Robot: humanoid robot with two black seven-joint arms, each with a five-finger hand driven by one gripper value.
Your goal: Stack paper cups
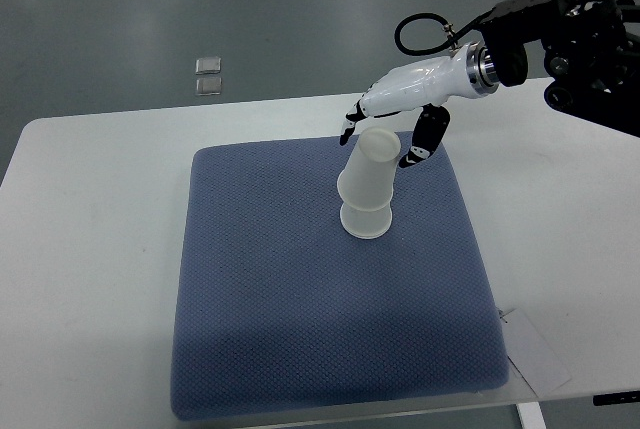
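Right now: one arm works, entering from the picture's right edge; the left arm does not show.
Right robot hand: hovering at the top of the cups, fingers spread on one side and the thumb on the other — apart, not clamped; whether any tip touches the upper cup's base I cannot tell.
Paper cups: two white cups, upside down, one nested over the other, standing near the middle-top of the blue mat; the stack leans slightly to the right.
Mat: lies flat on the white worktop, with a slip of paper just beside its lower right corner.
Progress: judging by the nesting, the stacking looks done or nearly so.
Risk, tipping: the stack is tall, light and already tilted — a fingertip dragging sideways as the robot hand lifts away could topple it.
Risk, lifting: if the thumb catches the upper cup's wall, that cup may come away with it.
Risk, seating: the upper cup may not be fully seated, so a nudge could loosen it.
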